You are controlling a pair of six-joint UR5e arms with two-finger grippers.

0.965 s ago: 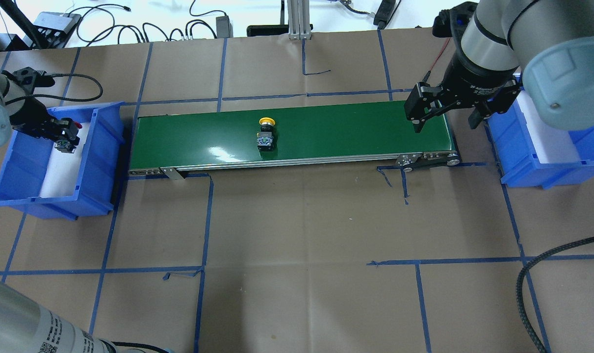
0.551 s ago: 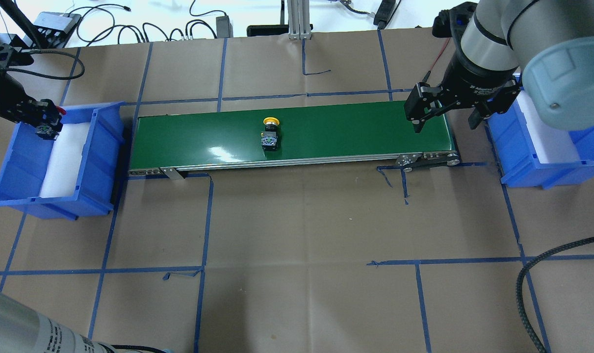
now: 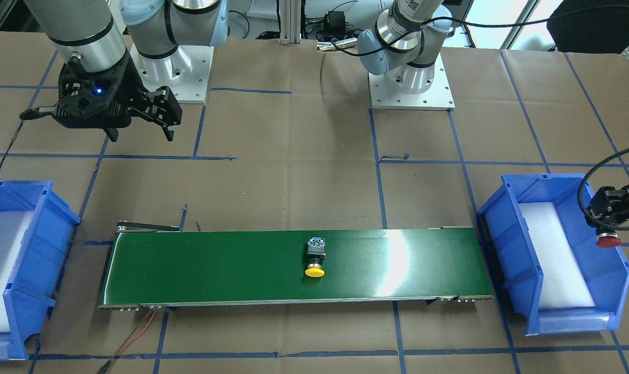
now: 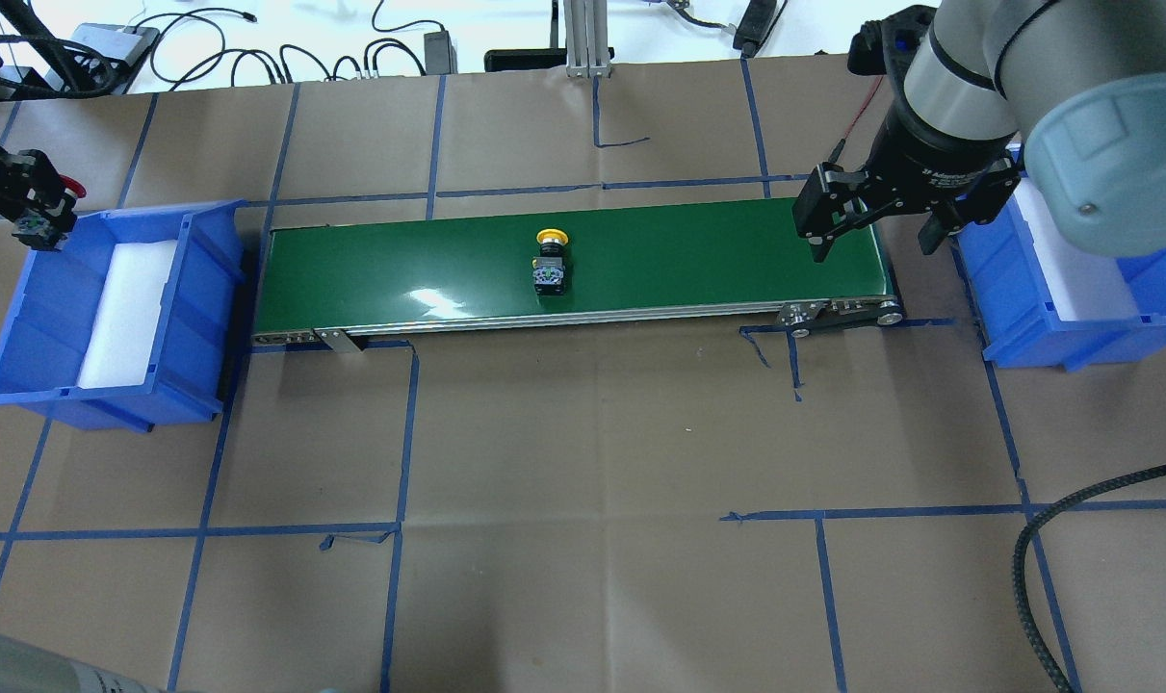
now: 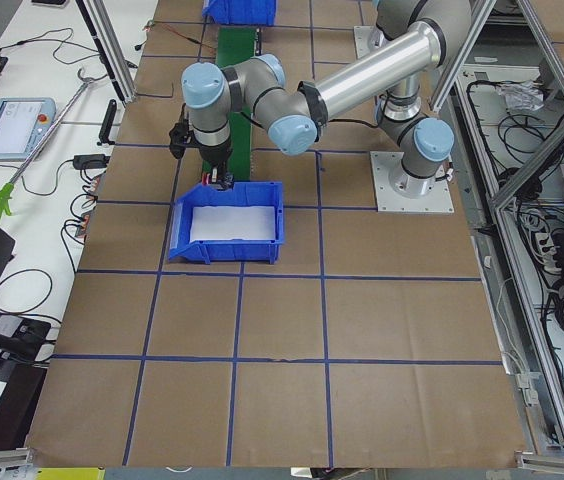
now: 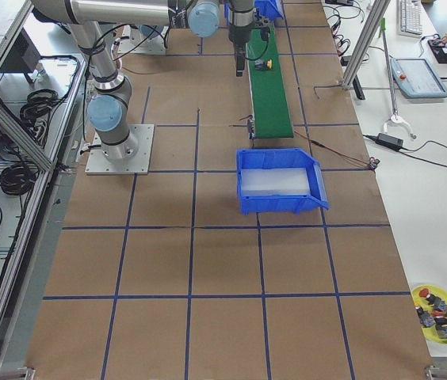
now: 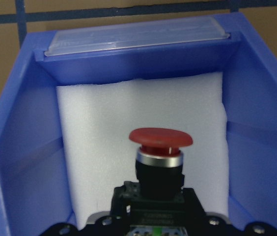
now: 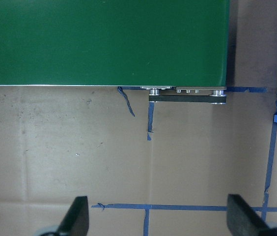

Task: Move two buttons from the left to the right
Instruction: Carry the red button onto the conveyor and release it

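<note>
- Starting at the worktop's robot-side edge, a broad stretch of brown paper crossed by blue tape lines runs up to the conveyor.
- Across the middle lies the green conveyor belt, each end just beside a blue bin's inner wall.
- About mid-belt the yellow button lies on its side, cap toward the far edge. It is well apart from both belt ends and both grippers, with green belt showing all round it.
- Above the brown paper near the belt's right end the right gripper hovers, fingers spread wide and grasping nothing, with the right bin just beside it.
- At the left end the left gripper hangs raised over the left bin, clenched on the black body of the red button. The cap juts forward above the white foam, touching neither foam nor walls.
- Beyond the far edge, black cables sprawl on a white surface.
</note>
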